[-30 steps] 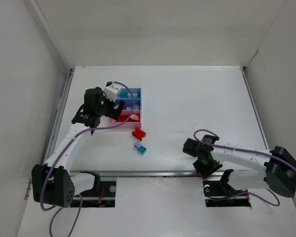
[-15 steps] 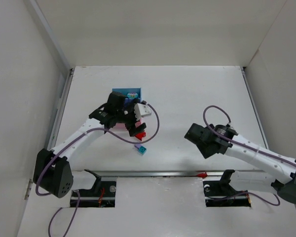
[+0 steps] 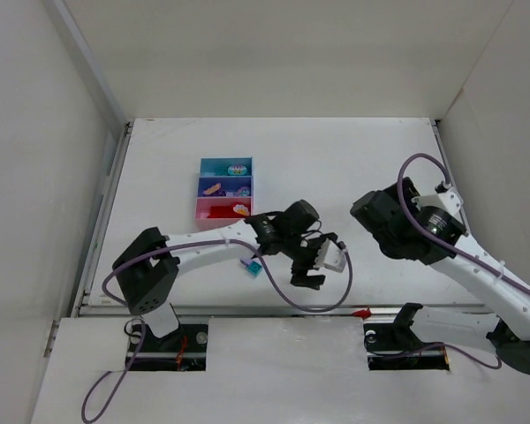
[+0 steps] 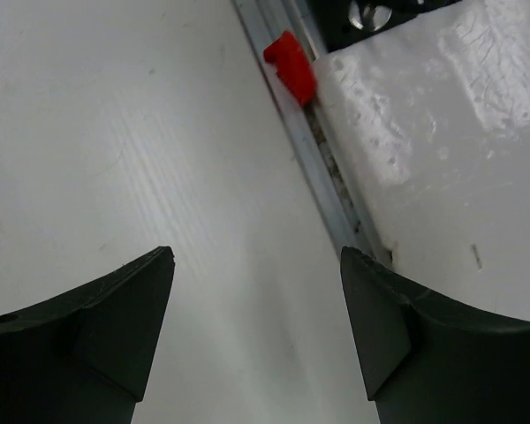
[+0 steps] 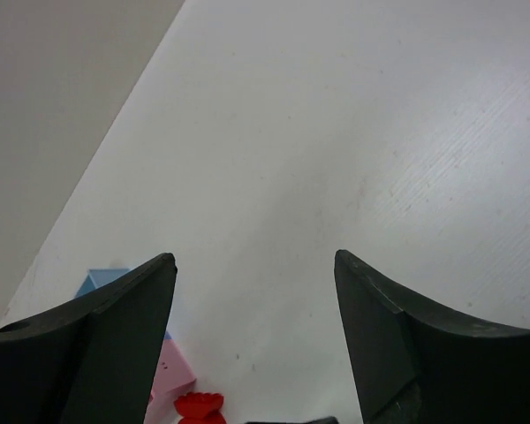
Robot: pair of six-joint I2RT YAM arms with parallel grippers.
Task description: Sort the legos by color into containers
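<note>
The three joined containers stand at the back left: a light blue tray [image 3: 214, 166], a purple-blue one [image 3: 214, 179] and a pink one [image 3: 214, 212], each holding small pieces. A teal lego [image 3: 255, 268] and a lilac lego [image 3: 246, 261] lie together just beside my left forearm. A red lego [image 5: 199, 407] shows next to the pink tray [image 5: 166, 375] in the right wrist view; the top view hides it under the left arm. My left gripper [image 3: 305, 272] is open and empty, low over bare table right of the legos. My right gripper [image 3: 368, 215] is open and empty, raised at mid-right.
A small red piece [image 4: 291, 66] sits on the metal rail at the table's front edge; it also shows in the top view [image 3: 362, 313]. White walls close in the table on the left, back and right. Purple cables loop off both arms.
My left arm has swung from the trays across to the table's centre front, past the loose legos. My right arm has lifted and drawn back from the front edge.
</note>
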